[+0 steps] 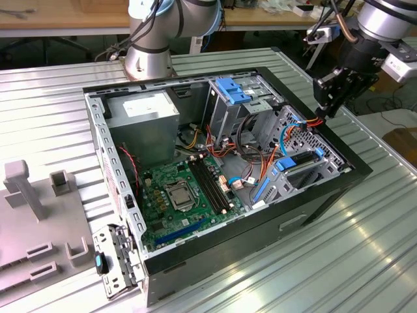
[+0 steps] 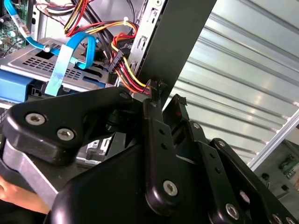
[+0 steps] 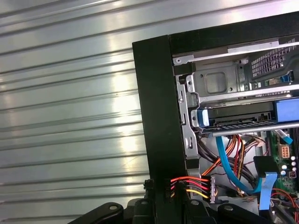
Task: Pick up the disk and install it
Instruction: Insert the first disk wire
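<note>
A robot arm's gripper [image 1: 324, 103] hangs over the far right corner of an open computer case [image 1: 355, 162] on a ribbed metal table [image 1: 365, 254], at the exterior view's right; both wrist views show its claw narrow, the two black fingertips [image 2: 155, 91] a small gap apart with nothing held between them.

The disk [image 1: 301, 163], a dark flat slab with blue rails, lies inside the case's metal drive cage [image 1: 306, 140] on the near right of the exterior view; in the first wrist view it [image 3: 238, 115] looks seated level in its slot, well apart from the claw, so the installing appears largely done, though whether it is fully latched cannot be told.

The hazards sit close to the fingers: a bundle of red, orange and yellow power wires [image 3: 191, 184] runs just beside the tips, and a careless sweep could hook them and drag a plug loose; the case's black wall [image 3: 154, 116] stands directly at the claw, so a low or sideways move could strike it and shift the whole case; the blue data cable [image 3: 229, 163] looping near the cage could likewise snag.
</note>
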Action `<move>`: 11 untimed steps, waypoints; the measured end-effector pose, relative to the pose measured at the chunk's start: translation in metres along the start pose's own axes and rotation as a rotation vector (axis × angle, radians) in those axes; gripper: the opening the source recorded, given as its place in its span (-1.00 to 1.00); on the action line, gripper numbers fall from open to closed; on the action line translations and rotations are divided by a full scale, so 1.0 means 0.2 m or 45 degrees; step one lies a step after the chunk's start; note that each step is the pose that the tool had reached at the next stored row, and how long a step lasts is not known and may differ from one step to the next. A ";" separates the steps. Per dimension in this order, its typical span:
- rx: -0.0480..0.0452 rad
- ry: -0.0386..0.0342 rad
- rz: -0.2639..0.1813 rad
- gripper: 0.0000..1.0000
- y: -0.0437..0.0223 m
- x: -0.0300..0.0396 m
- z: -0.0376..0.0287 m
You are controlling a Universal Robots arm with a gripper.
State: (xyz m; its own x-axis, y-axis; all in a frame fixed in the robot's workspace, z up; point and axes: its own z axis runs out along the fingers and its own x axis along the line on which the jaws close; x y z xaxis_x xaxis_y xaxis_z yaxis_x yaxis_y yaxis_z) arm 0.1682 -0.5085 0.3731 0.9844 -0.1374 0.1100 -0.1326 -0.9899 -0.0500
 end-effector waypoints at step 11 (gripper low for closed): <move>0.006 -0.0005 0.007 -0.40 0.014 -0.002 0.028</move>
State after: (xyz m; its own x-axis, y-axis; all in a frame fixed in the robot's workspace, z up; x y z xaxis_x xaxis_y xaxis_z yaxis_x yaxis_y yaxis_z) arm 0.1682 -0.5110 0.3674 0.9837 -0.1431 0.1093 -0.1378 -0.9889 -0.0553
